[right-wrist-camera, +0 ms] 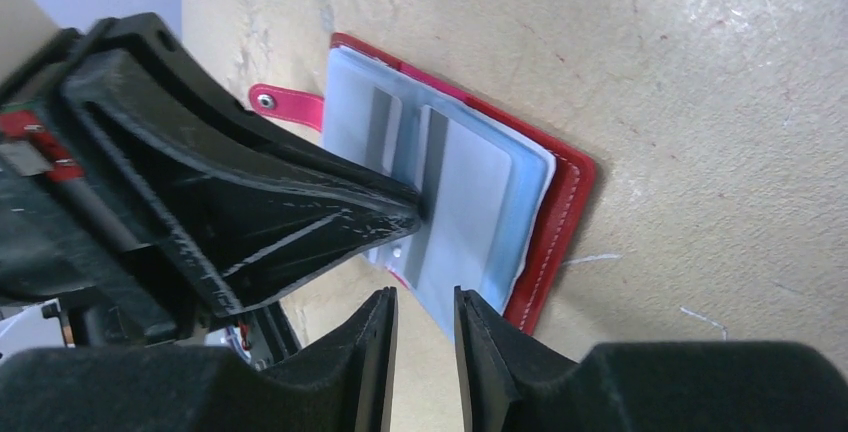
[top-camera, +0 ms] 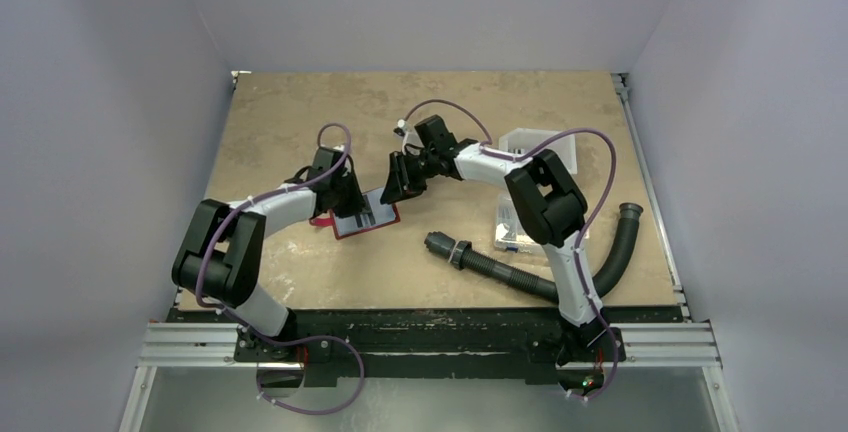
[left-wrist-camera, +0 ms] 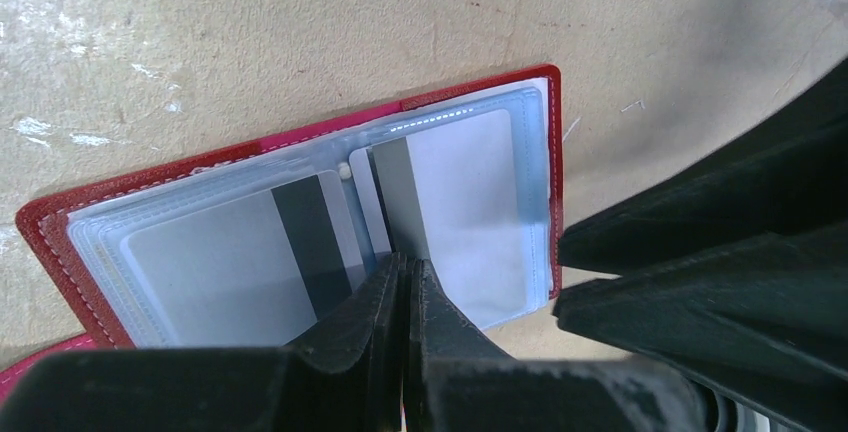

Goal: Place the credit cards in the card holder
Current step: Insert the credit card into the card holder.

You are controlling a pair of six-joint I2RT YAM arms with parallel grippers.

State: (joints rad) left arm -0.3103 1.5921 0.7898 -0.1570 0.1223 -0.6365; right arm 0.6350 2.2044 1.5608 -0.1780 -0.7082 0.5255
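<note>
Left gripper (left-wrist-camera: 408,270), fingers shut together, presses its tips on the open red card holder (left-wrist-camera: 45,237) — flat on the table (left-wrist-camera: 300,22), mid-left. Pale grey credit cards (left-wrist-camera: 470,182) with dark stripes sit in its clear sleeves; right gripper (right-wrist-camera: 422,320) hovers just beside — narrowly parted, holding nothing.

I see a scuffed tan table (top-camera: 300,122). The red card holder (top-camera: 364,214) lies open on it. To the holder's right are a black ribbed hose (top-camera: 500,270) and a clear box (top-camera: 512,235), with a white tray (top-camera: 522,140) farther back.
</note>
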